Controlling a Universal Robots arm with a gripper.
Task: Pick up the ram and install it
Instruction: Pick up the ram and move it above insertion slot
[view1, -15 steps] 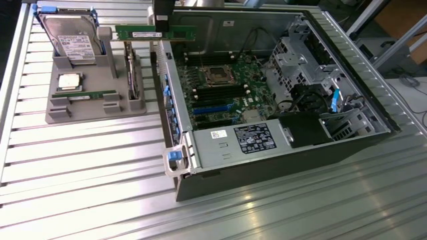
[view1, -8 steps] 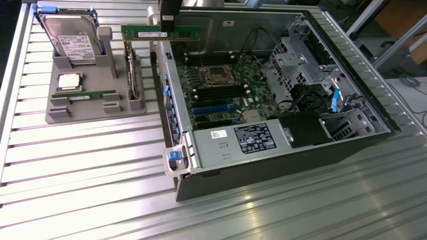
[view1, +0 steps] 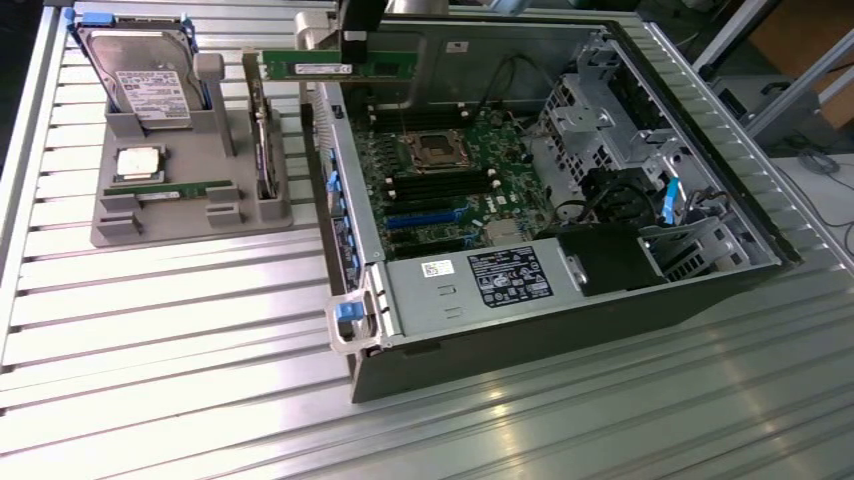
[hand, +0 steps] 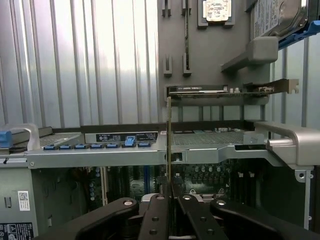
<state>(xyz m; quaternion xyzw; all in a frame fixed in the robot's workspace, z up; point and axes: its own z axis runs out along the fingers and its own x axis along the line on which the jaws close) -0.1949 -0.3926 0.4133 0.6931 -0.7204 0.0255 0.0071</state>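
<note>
The ram (view1: 314, 67) hangs clamped in our gripper (view1: 354, 55), jaws pinched narrow on its top edge, above the far rim of the open computer case (view1: 534, 345), so we judge it picked up but not yet seated in the motherboard slots (view1: 427, 187).

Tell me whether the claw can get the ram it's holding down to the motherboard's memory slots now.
Probably yes. The claw, shut on the ram, hangs over the edge of the open case, and the black memory slots lie uncovered, no cable across them.

The claw (view1: 354, 55) points down, its fingers (hand: 154, 216) pinched close.
</note>
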